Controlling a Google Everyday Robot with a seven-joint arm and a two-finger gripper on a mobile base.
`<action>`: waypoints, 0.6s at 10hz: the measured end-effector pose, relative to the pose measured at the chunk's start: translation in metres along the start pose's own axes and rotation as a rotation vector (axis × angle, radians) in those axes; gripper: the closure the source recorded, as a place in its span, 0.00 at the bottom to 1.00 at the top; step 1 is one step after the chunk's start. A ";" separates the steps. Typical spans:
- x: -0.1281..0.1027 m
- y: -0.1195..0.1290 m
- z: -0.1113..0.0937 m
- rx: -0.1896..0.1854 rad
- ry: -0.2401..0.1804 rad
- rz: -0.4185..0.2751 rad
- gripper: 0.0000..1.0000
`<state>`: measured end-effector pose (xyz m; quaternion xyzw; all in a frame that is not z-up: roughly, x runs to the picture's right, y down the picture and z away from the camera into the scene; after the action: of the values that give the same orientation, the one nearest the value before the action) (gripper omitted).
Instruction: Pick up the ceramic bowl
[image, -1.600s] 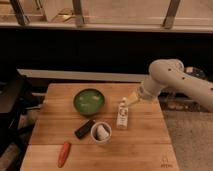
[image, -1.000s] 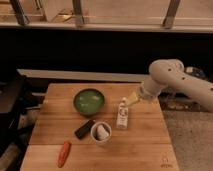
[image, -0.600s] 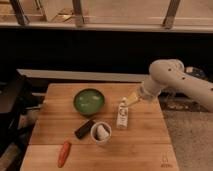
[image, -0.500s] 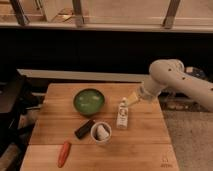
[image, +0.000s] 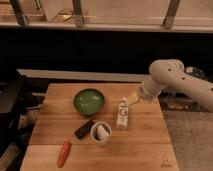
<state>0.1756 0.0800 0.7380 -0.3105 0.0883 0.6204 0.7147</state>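
Note:
The ceramic bowl is round, glossy green with a darker rim, and sits upright on the wooden table, left of centre toward the back. The white arm reaches in from the right. Its gripper hangs over the table's right side, to the right of the bowl and apart from it, just above a white bottle. It holds nothing that I can see.
A white cup with something inside stands in front of the bowl. A dark flat bar lies beside the cup. An orange carrot-like object lies near the front left. Dark furniture stands at the left.

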 end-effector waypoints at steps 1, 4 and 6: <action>0.000 0.000 0.000 0.000 0.000 0.000 0.20; -0.002 0.000 0.000 -0.005 -0.003 0.005 0.20; -0.017 0.025 0.005 -0.096 -0.009 0.008 0.20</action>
<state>0.1471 0.0693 0.7424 -0.3411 0.0565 0.6281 0.6971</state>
